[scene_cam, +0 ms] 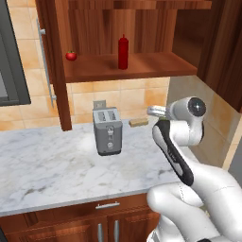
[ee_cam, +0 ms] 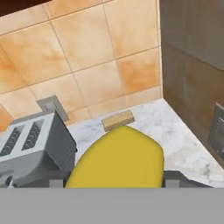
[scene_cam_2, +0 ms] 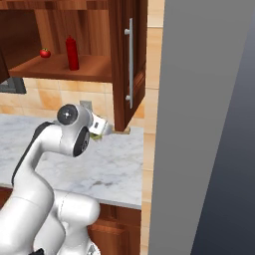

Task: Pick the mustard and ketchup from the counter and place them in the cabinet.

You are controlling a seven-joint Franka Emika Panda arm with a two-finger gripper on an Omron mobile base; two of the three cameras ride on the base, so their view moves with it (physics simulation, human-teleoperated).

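No label or writing is legible on anything I can see. My end effector [ee_cam: 114, 186] is pinching the mustard [ee_cam: 117, 158]: in the hand view its yellow body bulges up between my two dark fingertips [ee_cam: 175, 178], hiding its front. In the left base view my arm rises from the lower right, bends at the elbow and points the end effector [scene_cam: 155, 111] leftward above the worktop [scene_cam: 47, 165], level with the top of the toaster [scene_cam: 107, 131]; only a sliver of yellow-green shows there. The right base view shows the same reach from the other side, the end effector [scene_cam_2: 99, 127] below the open cabinet [scene_cam_2: 89, 67]. The ketchup [scene_cam: 123, 52] stands upright on the cabinet shelf, well apart from a tomato [scene_cam: 71, 56]. The hand view adds a tan block [ee_cam: 118, 119] on the worktop against the tiled wall, and a wall socket [ee_cam: 52, 106] behind the toaster.
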